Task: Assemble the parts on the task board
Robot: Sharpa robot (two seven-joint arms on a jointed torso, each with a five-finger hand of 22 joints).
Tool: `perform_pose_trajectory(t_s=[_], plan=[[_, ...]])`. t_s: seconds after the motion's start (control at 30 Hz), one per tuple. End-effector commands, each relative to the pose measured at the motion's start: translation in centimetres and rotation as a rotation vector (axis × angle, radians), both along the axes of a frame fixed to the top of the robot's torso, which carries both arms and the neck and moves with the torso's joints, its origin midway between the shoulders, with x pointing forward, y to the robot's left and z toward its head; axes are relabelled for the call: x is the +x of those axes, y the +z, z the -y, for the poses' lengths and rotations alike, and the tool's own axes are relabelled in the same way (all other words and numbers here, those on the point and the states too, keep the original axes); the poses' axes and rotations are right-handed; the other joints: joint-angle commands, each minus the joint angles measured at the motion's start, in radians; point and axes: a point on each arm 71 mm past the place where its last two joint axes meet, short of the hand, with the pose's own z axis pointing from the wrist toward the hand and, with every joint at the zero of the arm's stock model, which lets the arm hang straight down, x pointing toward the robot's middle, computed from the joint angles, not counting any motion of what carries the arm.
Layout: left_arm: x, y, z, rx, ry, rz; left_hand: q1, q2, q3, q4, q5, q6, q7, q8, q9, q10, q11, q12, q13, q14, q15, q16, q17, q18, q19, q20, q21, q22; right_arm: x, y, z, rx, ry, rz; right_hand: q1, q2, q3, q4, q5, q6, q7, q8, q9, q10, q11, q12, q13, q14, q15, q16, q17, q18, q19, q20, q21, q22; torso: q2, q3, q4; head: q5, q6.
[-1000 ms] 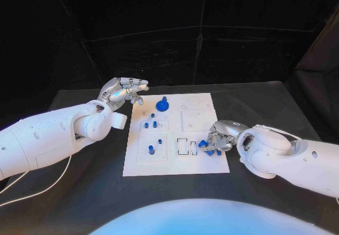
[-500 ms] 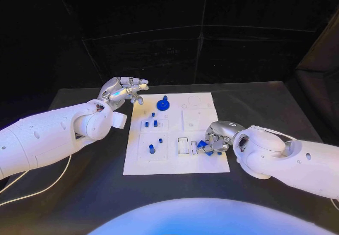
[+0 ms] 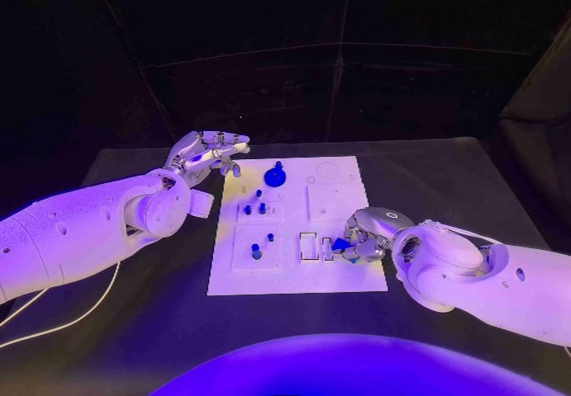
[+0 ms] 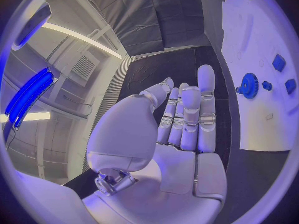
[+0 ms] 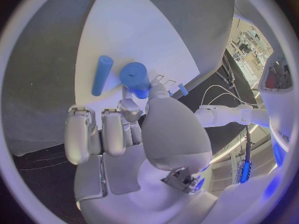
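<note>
— Two white arms reach over a black table (image 3: 143,330), is that right? Take me across from the left.

— Yes. On the far left, the left hand (image 3: 207,153) hangs above the table just off the far-left corner of the task board (image 3: 345,276). Its fingers are loosely curled and apart, and it holds nothing; its own wrist camera shows a bare palm (image 4: 181,134).

— And the board itself?

— It is a white plate in the middle of the table. Near its far edge lies a blue gear (image 3: 276,176). Toward me from that, a few small blue pegs (image 3: 253,208) stand in the left half, and one blue cylinder (image 5: 102,74) lies loose on the white surface close to the right hand.

— Where is the right hand?

— The right hand (image 3: 363,238) sits low over the board's near right part, beside a pair of rectangular slots (image 3: 315,247). Its fingertips pinch a short blue part (image 5: 136,78), which is close to the surface. I cannot tell whether it is seated yet.

— What could go wrong?

— I would guess the part could go in tilted and jam. The fingers hide its lower end, so alignment is hard to judge. A sideways push might also shift the plate or knock the loose cylinder rolling.
</note>
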Motion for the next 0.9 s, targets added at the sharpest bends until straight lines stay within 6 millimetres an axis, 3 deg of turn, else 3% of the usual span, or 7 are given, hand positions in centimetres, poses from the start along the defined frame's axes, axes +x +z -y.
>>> perform_pose_trajectory(t_s=[0.03, 0.23, 0.6, 0.9], plan=[[0.0, 0.1, 0.2, -0.011, -0.011, 0.002, 0.003, 0.003, -0.006, -0.001, 0.004, -0.006, 0.002, 0.005, -0.001, -0.007, 0.000, 0.004, 0.002, -0.007, 0.000, -0.005, -0.001, 0.014, 0.000, 0.002, -0.005, -0.002, 0.0, 1.0, -0.6, 0.135, -0.024, 0.067, 0.037, 0.045, 0.011, -0.001, 0.008, 0.016, -0.009, 0.012, 0.014, 0.020, -0.012, 0.007, 0.006, 0.049, -0.007, 0.007, 0.009, -0.009, 0.011, -0.003, 0.010, 0.131, 0.000, -0.0019, 0.0041, -0.001, 0.002], [0.0, 0.1, 0.2, -0.010, -0.011, 0.001, 0.003, 0.003, -0.006, -0.001, 0.004, -0.006, 0.002, 0.005, -0.001, -0.007, 0.000, 0.004, 0.002, -0.007, 0.000, -0.005, -0.001, 0.014, 0.000, 0.002, -0.005, -0.002, -0.4, 1.5, -1.7, 0.226, -0.040, 0.053, -0.012, 0.051, -0.016, 0.038, 0.018, 0.035, -0.015, 0.021, 0.022, 0.037, -0.017, 0.012, 0.024, 0.053, -0.011, 0.019, 0.033, -0.012, 0.018, -0.009, 0.017, 0.142, 0.001, -0.0026, 0.0023, 0.005, 0.002], [0.1, 0.0, 0.3, -0.010, -0.014, -0.002, 0.003, 0.003, -0.006, -0.001, 0.004, -0.006, 0.002, 0.005, -0.001, -0.007, 0.000, 0.004, 0.002, -0.007, 0.000, -0.005, -0.001, 0.014, 0.000, 0.002, -0.005, -0.002, -0.3, 0.8, -3.2, 0.243, -0.078, -0.042, -0.052, 0.056, -0.045, 0.039, 0.038, 0.059, -0.026, 0.029, 0.033, 0.056, -0.026, 0.017, 0.048, 0.056, -0.018, 0.030, 0.056, -0.014, 0.024, -0.015, 0.023, 0.151, 0.001, -0.0037, 0.0028, 0.013, 0.001], [0.1, 0.0, 0.5, -0.011, -0.018, -0.003, 0.003, 0.003, -0.006, -0.001, 0.004, -0.006, 0.002, 0.005, -0.001, -0.007, 0.000, 0.004, 0.002, -0.007, 0.000, -0.005, -0.001, 0.014, 0.000, 0.002, -0.005, -0.002, 0.0, 0.0, -4.0, 0.191, -0.097, -0.105, -0.097, 0.084, -0.067, 0.039, 0.032, 0.090, -0.039, 0.042, 0.048, 0.083, -0.037, 0.039, 0.090, 0.062, -0.027, 0.050, 0.098, -0.018, 0.035, -0.023, 0.033, 0.166, 0.001, -0.0035, 0.0042, 0.015, 0.002]])
